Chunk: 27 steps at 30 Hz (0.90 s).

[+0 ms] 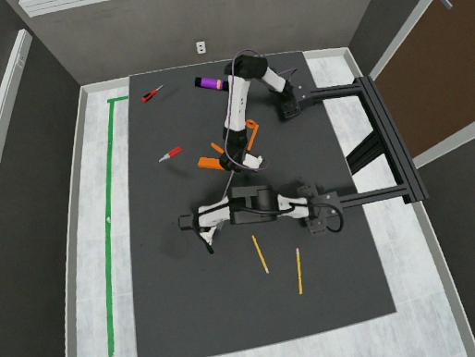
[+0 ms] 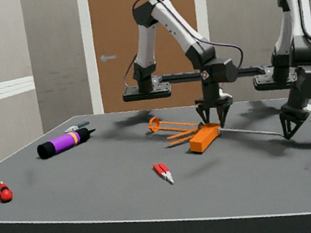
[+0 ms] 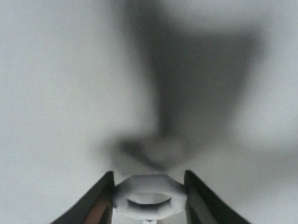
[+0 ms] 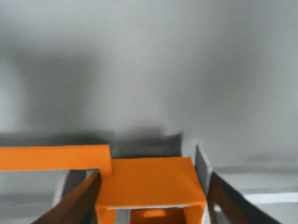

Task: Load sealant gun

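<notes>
The orange sealant gun [image 1: 210, 163] [image 2: 201, 141] [image 4: 150, 182] lies on the table, its front ring [image 1: 250, 124] [image 2: 154, 124] and cradle without a cartridge. My right gripper [image 2: 214, 124] [image 4: 153, 180] is shut across the gun's handle; a thin grey plate, apparently the thumb plate, shows beside one finger. The plunger rod [image 1: 227, 185] [image 2: 251, 131] extends far out behind the handle. My left gripper [image 2: 288, 135] [image 3: 149, 179] is shut on the grey ring at the rod's rear end. The purple cartridge [image 1: 210, 83] [image 2: 62, 143] lies apart, black nozzle toward the arm bases.
Red-handled pliers [image 1: 174, 152] [image 2: 162, 170] lie near the gun's handle. A red screwdriver [image 1: 149, 95] [image 2: 5, 193] lies beyond the cartridge's rear, and a grey tool [image 2: 77, 126] behind the cartridge. Two yellow pencils [image 1: 260, 254] [image 1: 299, 270] lie beyond the left arm.
</notes>
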### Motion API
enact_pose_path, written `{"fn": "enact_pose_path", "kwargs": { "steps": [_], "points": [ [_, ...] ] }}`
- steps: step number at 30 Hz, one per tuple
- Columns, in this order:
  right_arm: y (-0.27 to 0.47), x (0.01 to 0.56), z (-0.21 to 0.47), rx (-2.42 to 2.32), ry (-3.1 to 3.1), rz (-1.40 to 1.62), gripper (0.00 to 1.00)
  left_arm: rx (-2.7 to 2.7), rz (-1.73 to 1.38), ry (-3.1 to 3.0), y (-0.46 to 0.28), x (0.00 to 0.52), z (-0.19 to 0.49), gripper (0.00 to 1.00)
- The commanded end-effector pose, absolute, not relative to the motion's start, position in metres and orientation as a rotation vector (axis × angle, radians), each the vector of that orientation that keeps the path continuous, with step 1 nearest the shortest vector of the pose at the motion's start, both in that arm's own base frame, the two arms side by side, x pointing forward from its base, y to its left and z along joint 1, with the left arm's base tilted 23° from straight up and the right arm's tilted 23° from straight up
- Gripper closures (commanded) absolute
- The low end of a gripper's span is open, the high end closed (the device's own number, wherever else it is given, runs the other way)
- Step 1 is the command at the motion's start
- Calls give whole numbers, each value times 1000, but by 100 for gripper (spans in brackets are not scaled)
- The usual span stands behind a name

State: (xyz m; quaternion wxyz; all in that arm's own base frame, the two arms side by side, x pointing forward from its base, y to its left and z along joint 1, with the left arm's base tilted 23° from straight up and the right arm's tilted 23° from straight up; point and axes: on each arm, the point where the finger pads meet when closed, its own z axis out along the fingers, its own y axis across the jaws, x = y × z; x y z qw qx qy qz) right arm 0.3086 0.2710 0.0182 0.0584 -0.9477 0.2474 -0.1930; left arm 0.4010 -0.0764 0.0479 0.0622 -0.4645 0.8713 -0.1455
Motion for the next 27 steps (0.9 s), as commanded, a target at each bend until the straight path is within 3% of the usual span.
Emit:
{"fn": "enact_pose_path", "kwargs": {
  "steps": [1, 10, 17, 18, 27],
  "points": [
    [256, 308, 25, -2889, 806, -611, 99, -1365, -409, 2593, -59, 416, 54, 100],
    [261, 314, 10, -2909, 805, -600, 99, -1337, -506, 2555, -74, 420, 74, 100],
    [259, 314, 2, -2918, 805, -596, 99, -1377, -459, 2604, -79, 415, 40, 100],
    [257, 312, 4, -2920, 806, -594, 99, -1369, -477, 2598, -77, 417, 47, 50],
    [253, 308, 20, -2903, 811, -610, 99, -1350, -500, 2602, -80, 411, 66, 50]
  ]
}}
